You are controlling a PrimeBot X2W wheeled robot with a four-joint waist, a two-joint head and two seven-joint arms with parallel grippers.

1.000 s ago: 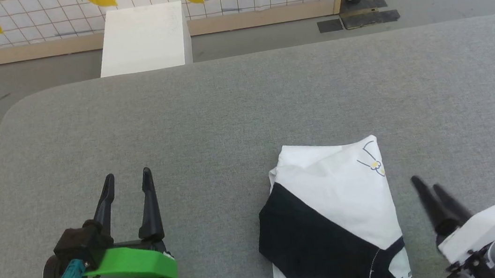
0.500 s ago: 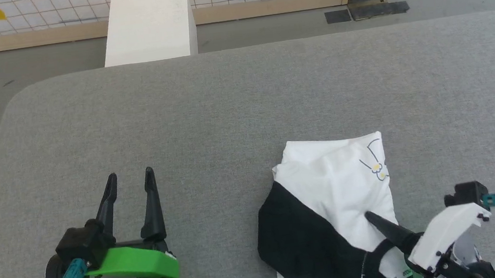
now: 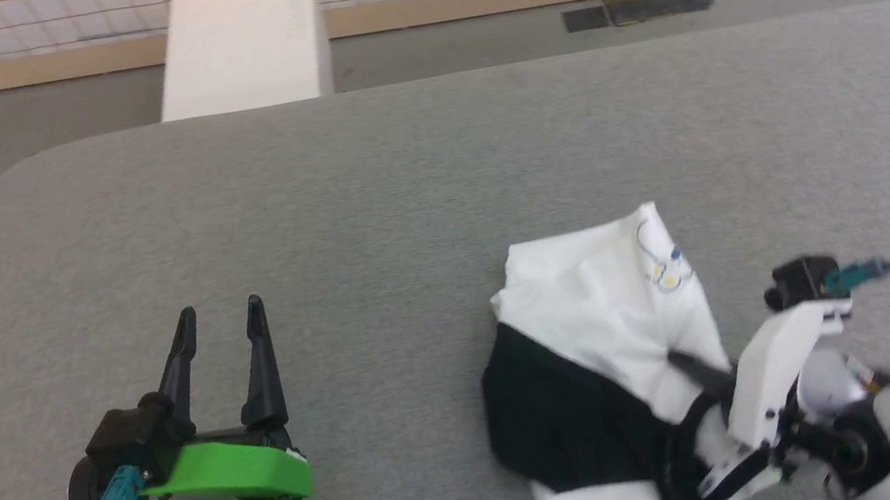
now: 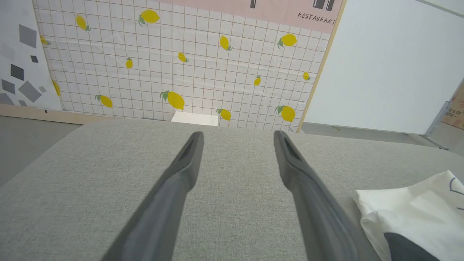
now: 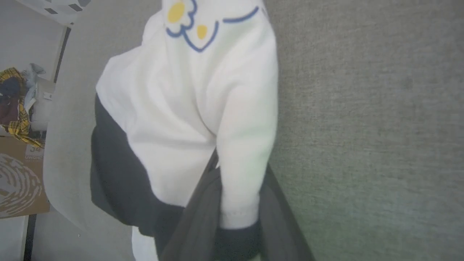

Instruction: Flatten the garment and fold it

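Right gripper (image 3: 684, 361): 2 fingers pinched narrow on a white fold of the garment (image 3: 606, 315), lower right of the head view, on the grey padded surface (image 3: 405, 204). Left gripper (image 3: 220, 311): lower left, fingers spread wide, empty, well apart from the garment.

RESTAURANT on pink wall sign (image 4: 217, 7)

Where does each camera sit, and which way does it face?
Head view: on the head, looking forward and down at the grey table; open left gripper lower left, right gripper on the shirt lower right.
Left wrist view: on the left wrist, looking along its fingers across the table toward the lemon wall.
Right wrist view: on the right wrist, looking down its fingers, closed on a white fold.
Shared: all three show the shirt.
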